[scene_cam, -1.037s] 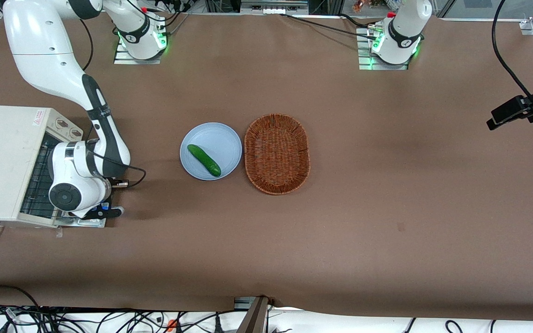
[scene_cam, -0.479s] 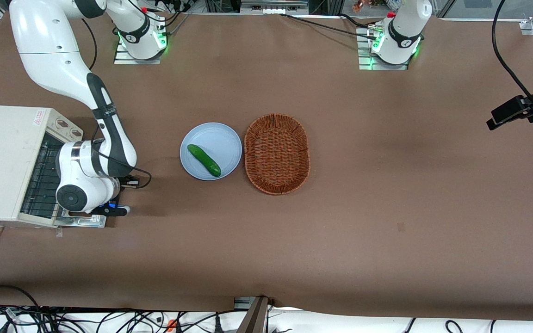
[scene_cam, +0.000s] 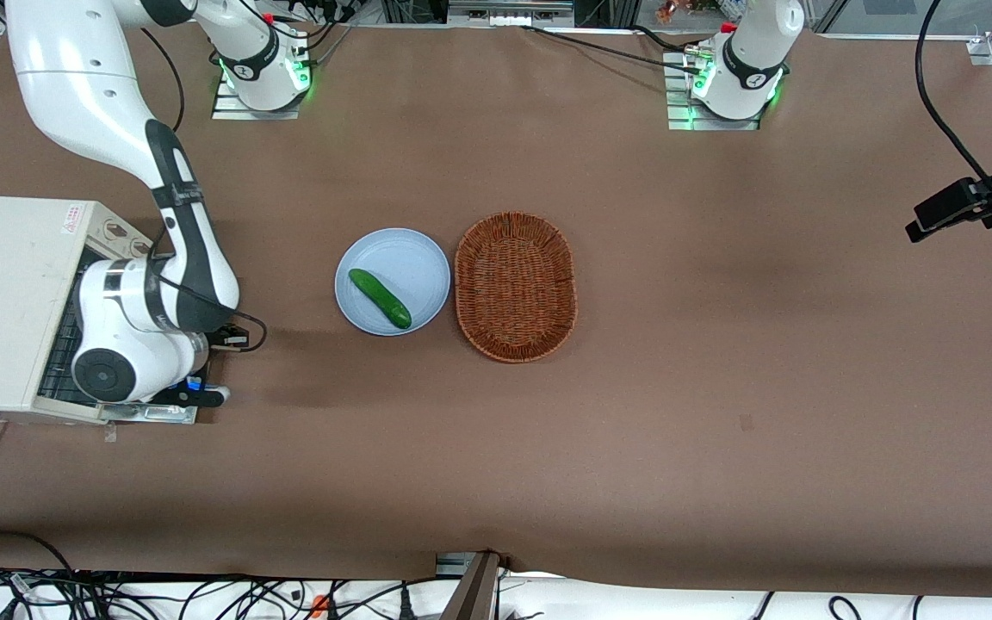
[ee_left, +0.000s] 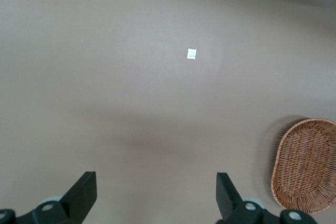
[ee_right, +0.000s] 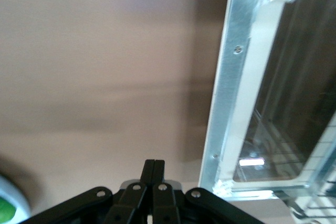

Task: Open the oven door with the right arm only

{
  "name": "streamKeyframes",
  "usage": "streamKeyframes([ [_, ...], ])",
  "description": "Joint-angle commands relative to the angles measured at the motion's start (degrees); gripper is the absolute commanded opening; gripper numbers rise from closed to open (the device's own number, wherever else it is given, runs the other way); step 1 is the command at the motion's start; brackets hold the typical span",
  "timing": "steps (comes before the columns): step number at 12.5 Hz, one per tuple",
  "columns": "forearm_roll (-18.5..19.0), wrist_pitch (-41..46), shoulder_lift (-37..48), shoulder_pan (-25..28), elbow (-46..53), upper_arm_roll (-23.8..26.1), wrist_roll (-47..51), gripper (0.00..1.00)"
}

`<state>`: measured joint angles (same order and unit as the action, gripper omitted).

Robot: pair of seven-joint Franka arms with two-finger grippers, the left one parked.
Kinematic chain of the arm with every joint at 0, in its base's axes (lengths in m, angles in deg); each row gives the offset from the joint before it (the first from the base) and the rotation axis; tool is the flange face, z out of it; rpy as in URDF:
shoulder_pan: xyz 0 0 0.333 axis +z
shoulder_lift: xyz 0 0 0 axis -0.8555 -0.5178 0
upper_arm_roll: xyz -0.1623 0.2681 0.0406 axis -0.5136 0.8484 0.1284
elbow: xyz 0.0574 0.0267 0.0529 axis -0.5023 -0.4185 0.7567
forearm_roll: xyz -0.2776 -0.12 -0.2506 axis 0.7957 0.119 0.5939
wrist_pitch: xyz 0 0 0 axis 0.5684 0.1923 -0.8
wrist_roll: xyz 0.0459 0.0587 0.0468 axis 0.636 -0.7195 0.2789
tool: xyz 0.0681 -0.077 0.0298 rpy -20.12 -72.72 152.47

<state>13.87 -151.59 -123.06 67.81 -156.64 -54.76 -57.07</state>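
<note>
The cream toaster oven (scene_cam: pixel 5 301) stands at the working arm's end of the table. Its oven door (scene_cam: pixel 148 414) lies swung down flat on the table, and only a strip of its bare metal frame shows under the right arm (scene_cam: pixel 130 331). The wire rack (scene_cam: pixel 58 349) inside the oven is exposed. My gripper (scene_cam: pixel 206 397) is low over the door's outer edge, shut with nothing in it. In the right wrist view the gripper (ee_right: pixel 154 167) has its fingers pressed together beside the door's metal frame (ee_right: pixel 229 85) and its dark glass (ee_right: pixel 286 103).
A blue plate (scene_cam: pixel 427 258) with a cucumber (scene_cam: pixel 380 298) sits mid-table, with a wicker basket (scene_cam: pixel 516 284) beside it toward the parked arm's end. The oven's two knobs (scene_cam: pixel 121 237) sit on the part of its front farthest from the front camera.
The right arm's wrist first drew a little away from the oven, then swung back over the open door toward the oven. The door stays flat.
</note>
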Motion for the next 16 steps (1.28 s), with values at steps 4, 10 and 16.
streamKeyframes([
  [4, -0.98, 8.6, 13.43, -0.12, -0.75, -0.68, -10.97, 0.59],
  [10, -0.89, 18.0, 23.81, -0.21, -0.75, -5.5, -18.18, 1.0],
  [16, -0.81, 21.18, 31.81, -1.08, -2.32, -6.93, -17.49, 1.0],
])
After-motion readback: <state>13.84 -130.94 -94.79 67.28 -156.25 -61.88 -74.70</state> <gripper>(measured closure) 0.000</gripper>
